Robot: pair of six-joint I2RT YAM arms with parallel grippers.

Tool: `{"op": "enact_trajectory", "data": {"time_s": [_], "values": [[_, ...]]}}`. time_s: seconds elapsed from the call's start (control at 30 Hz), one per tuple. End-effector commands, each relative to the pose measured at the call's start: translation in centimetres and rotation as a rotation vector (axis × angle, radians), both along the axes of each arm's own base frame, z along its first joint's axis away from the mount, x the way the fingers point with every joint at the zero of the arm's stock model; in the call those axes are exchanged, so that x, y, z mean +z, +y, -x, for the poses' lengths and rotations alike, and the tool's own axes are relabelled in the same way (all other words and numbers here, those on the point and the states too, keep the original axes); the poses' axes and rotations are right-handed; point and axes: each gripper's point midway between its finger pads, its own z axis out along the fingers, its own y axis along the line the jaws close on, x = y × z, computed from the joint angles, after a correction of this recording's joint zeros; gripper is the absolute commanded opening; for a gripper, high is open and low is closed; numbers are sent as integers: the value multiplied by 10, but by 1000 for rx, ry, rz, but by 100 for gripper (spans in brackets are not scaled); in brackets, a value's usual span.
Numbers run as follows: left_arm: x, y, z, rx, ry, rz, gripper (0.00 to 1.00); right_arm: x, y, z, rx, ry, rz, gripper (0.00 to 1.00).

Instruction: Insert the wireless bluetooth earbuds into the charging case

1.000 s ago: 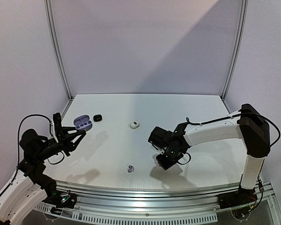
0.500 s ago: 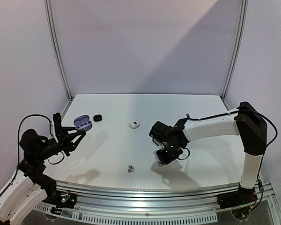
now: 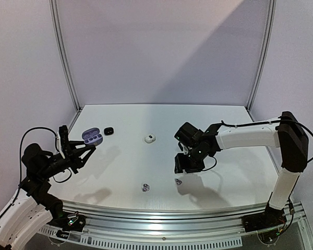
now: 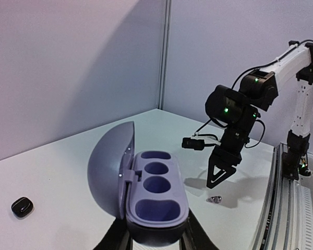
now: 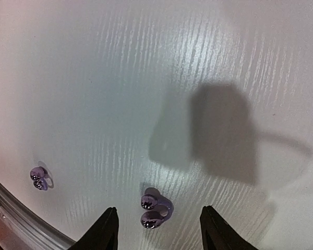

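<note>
Your right gripper hangs released over the silvery earbud at the desk's 6 o'clock; a skewed pinch could flick it off.

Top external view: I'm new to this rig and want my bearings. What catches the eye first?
The lilac charging case, lid open and wells empty, held up by the left gripper at the left. Then the right gripper, open over a silvery earbud lying on the table near its front edge.

Open table rings the silvery earbud under the right gripper, a second earbud well apart.
</note>
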Motion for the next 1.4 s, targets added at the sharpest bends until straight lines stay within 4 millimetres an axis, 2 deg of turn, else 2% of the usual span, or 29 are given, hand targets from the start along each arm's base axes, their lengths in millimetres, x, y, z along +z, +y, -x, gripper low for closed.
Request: {"op": "enact_trajectory", "data": {"time_s": [0.0,0.17,0.33,0.67,0.83,1.17,1.37], "values": [[0,2,0,7,-15,3,0,-4,7,12,-67,93,-47,53],[0,2,1,3,-18,4,0,-18,6,16,-76,137,-21,38],[0,2,1,7,-24,2,0,-25,0,19,-73,147,11,37],[0,2,0,8,-19,1,0,-42,1,28,-42,183,-2,34],[-1,2,1,6,-16,2,0,-46,-3,31,-29,191,9,31],[-1,2,0,8,-16,0,0,-41,9,32,-4,195,-44,27],[-2,2,0,6,-12,0,0,-40,13,29,-1,183,-60,14]]}}
